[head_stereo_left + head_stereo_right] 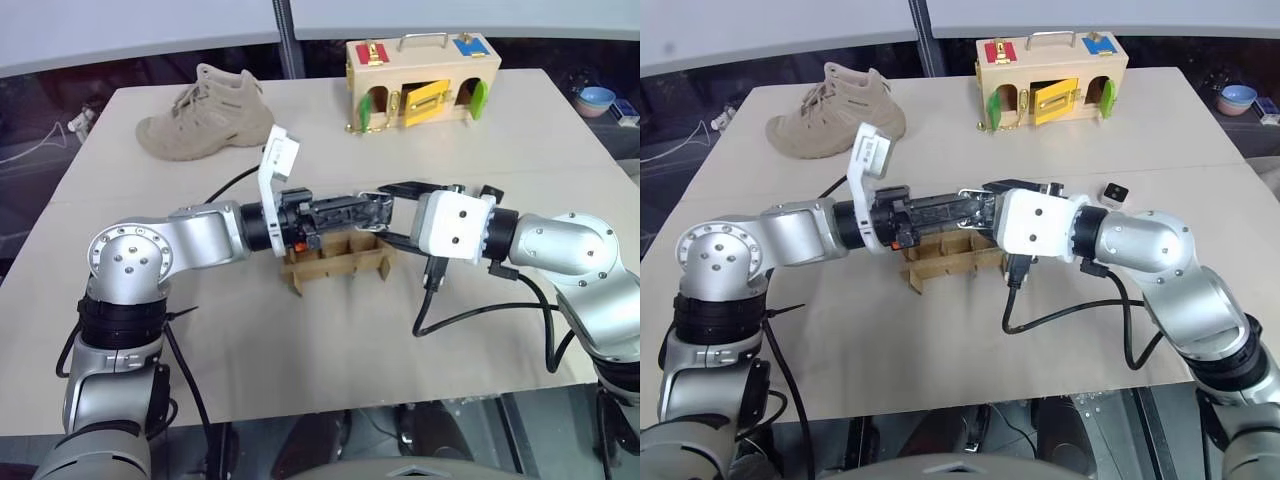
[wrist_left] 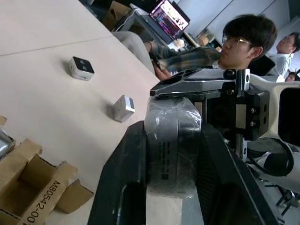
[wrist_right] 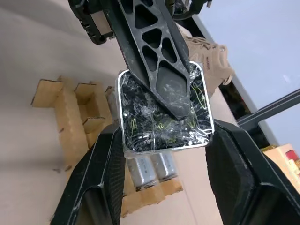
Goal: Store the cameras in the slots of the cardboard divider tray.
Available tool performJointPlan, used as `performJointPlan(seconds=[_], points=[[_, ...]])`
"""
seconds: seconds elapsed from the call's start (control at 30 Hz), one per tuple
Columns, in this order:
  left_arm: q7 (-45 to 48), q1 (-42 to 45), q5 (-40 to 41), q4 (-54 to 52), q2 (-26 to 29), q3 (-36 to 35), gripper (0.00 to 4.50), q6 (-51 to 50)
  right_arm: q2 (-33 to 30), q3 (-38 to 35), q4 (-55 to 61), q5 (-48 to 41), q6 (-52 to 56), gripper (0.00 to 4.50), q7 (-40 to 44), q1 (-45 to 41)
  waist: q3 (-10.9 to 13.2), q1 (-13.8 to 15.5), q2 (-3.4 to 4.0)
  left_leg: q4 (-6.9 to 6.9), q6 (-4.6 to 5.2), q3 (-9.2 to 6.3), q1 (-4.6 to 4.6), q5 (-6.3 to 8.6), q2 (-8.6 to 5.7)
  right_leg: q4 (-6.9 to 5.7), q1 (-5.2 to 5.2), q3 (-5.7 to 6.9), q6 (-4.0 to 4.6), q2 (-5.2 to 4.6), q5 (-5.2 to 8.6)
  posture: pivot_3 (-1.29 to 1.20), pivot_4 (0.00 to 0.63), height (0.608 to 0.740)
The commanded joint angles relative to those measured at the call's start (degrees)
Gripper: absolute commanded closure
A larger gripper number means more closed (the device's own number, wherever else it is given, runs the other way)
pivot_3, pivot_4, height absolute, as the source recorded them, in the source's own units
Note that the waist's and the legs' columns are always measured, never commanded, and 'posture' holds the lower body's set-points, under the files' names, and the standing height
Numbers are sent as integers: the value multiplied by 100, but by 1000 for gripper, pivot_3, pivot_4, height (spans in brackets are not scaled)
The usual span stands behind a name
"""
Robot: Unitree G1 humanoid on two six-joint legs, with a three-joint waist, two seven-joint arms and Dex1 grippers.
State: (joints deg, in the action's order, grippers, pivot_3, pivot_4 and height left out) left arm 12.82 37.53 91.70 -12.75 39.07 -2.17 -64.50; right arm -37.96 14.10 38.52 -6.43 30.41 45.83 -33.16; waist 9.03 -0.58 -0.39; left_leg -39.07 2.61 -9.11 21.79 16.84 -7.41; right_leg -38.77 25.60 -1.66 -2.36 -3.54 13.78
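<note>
While your cardboard tray [image 3: 75, 117] at the table's [image 1: 300, 350] middle holds two silver cameras [image 3: 152, 171], left gripper [image 2: 171, 154] clamps a film-wrapped grey camera [image 2: 171, 140] above it, right gripper [image 3: 164, 154] parted around it.

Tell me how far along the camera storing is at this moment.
Done: at least two stored cameras sit in slots of the cardboard divider tray. In hand: the left gripper has its jaws shut on a plastic-wrapped camera above the tray. Left: that one needs slotting, and two loose cameras lie on the table.
</note>
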Motion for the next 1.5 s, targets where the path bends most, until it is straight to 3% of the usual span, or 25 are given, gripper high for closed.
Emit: performJointPlan(seconds=[0.03, 0.1, 0.17, 0.3, 0.53, 0.77, 0.9, 1.17, 1.5], points=[[285, 93, -295, -23, 110, -184, 3735, 24, 119, -260, 305, -317, 174, 468, -43, -43, 0, -3, 0, 0, 0, 0, 0, 0, 0, -1, 0, -1, 0, 0, 0, 0, 150, 740], [929, -102, -1239, -73, 300, -216, 3735, 582, 142, -687, 413, -513, 427, 66, -202, 408, -2, 1, -3, -1, 0, 1, 2, 0, 0, -1, 1, 0, 0, 0, 0, 0, 150, 740], [1705, -318, -2114, -43, 397, -266, 3735, 1311, 345, -1275, 543, -885, 724, 66, -441, 856, -6, 19, -7, 1, 0, 0, 2, 0, 0, 3, 0, 2, 0, 0, 0, 0, 150, 740], [3537, -178, -3701, 858, 1163, 355, 3735, 2099, 269, -2751, 686, -2210, 880, 66, 54, 1756, -5, 64, -5, 3, 0, 3, 3, 0, -1, 4, 1, 1, 1, 0, 0, 0, 150, 740], [5401, 583, -5549, 2290, 1098, 1202, 3735, 3283, -325, -3790, 918, -3614, 1037, 66, 332, 2485, -3, 139, -5, 8, 1, -2, 6, 1, -2, 8, -1, 6, 1, -4, 0, 0, 150, 740], [6501, 1140, -6381, 2928, 946, 1619, 3735, 3397, -437, -3638, 1029, -3526, 700, 66, -53, 2778, -2, 114, -8, 3, 3, -3, 10, 1, -2, 5, 1, 5, 0, -3, 0, 0, 150, 740], [6964, 972, -6699, 2839, 1051, 1737, 3735, 3434, -434, -3520, 1065, -3354, 488, 66, -193, 3002, -2, 102, -8, 0, 5, -2, 9, 2, -2, 4, 2, 4, 0, -3, 0, 0, 150, 740], [6908, 759, -7698, 2980, 985, 1917, 3735, 4067, -423, -3440, 1097, -3345, 261, 66, -433, 3183, -4, 97, -14, -3, 5, -4, 8, 2, -2, 1, 0, 6, 0, -3, 0, 0, 150, 740], [7205, 1140, -8217, 3069, 776, 2077, 3735, 4196, -521, -3466, 1138, -3325, 169, 66, -580, 3365, -4, 95, -14, -7, 5, -2, 9, 2, -2, -3, 0, 5, 0, -2, 0, 0, 150, 740]])
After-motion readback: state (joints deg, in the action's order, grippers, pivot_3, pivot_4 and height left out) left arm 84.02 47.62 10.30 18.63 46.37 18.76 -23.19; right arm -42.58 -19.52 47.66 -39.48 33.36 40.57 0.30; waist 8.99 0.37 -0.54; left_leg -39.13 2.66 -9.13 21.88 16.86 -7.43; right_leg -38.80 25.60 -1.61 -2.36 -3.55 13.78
